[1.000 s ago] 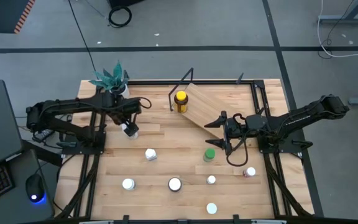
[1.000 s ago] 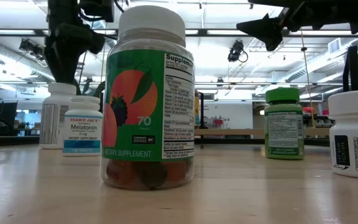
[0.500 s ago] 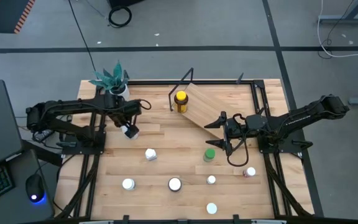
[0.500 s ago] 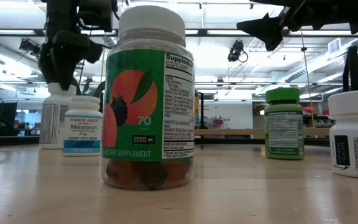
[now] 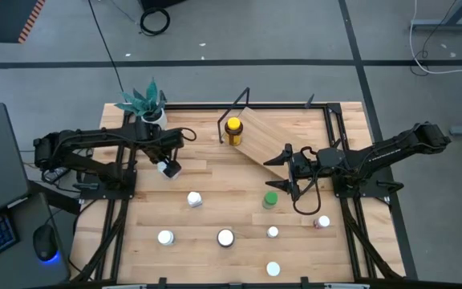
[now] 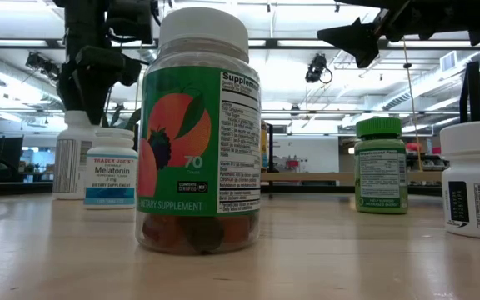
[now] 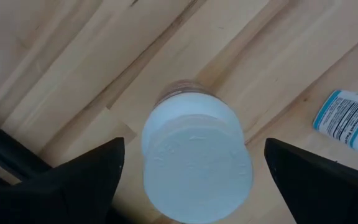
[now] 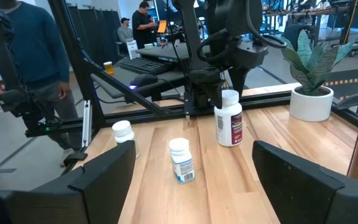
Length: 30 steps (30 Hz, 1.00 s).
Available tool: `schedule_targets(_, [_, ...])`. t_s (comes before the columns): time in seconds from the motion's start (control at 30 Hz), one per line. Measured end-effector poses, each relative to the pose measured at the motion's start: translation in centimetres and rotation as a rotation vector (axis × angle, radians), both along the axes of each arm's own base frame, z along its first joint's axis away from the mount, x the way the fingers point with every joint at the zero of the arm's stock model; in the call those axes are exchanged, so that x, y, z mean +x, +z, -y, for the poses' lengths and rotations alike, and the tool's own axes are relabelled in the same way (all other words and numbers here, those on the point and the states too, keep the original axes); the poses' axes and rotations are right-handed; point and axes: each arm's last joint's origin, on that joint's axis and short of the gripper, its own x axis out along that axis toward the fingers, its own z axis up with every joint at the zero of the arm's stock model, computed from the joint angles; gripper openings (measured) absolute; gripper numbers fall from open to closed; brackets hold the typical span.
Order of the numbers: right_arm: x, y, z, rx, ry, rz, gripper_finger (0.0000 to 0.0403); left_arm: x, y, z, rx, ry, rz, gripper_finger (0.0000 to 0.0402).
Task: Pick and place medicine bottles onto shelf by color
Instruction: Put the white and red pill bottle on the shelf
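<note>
My left gripper [image 5: 167, 163] is open over a white-capped bottle [image 5: 170, 170] that stands upright on the table near the plant. In the left wrist view its fingers stand on either side of the white cap [image 7: 196, 165], apart from it. My right gripper [image 5: 281, 170] is open and empty at the shelf board's near edge, above and just beyond the green-capped bottle [image 5: 270, 200]. An amber bottle with a yellow cap [image 5: 233, 131] stands on the light-wood shelf board [image 5: 283, 140].
Loose bottles stand on the near half of the table: white-capped ones [image 5: 193, 199], [image 5: 165, 237], [image 5: 225, 238], and a pinkish one [image 5: 322, 222]. A potted plant [image 5: 144, 103] stands at the far left. People stand beyond the table's left side [image 8: 30, 56].
My left gripper has come down a little over the white-capped bottle. The bottle has stayed where it was.
</note>
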Motion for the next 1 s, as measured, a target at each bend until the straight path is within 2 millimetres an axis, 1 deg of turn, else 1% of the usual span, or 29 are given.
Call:
schedule_targets(0.13, [0.0,0.0,0.0,0.0,0.0,0.0,0.0331,-0.06,-0.01,0.02,-0.002,0.001,-0.006,0.0379])
schedule_targets(0.53, [0.0,0.0,0.0,0.001,0.0,0.0,0.0331,-0.08,-0.02,0.29,-0.007,0.014,-0.013,0.0326])
schedule_targets(0.63, [0.0,0.0,0.0,0.0,0.0,0.0,0.0331,-0.11,-0.03,0.42,-0.008,0.013,-0.019,0.0303])
schedule_targets(0.8, [0.0,0.0,0.01,0.001,-0.003,0.0,0.0331,-0.13,-0.09,0.43,-0.014,0.029,-0.033,0.0246])
schedule_targets(0.83, [0.0,0.0,0.02,0.0,-0.007,0.0,0.0331,-0.05,-0.12,0.41,-0.016,0.033,-0.036,0.0241])
schedule_targets(1.0, [0.0,0.0,0.03,0.0,-0.009,0.0,0.0331,0.33,-0.08,0.37,-0.024,0.031,0.002,0.0241])
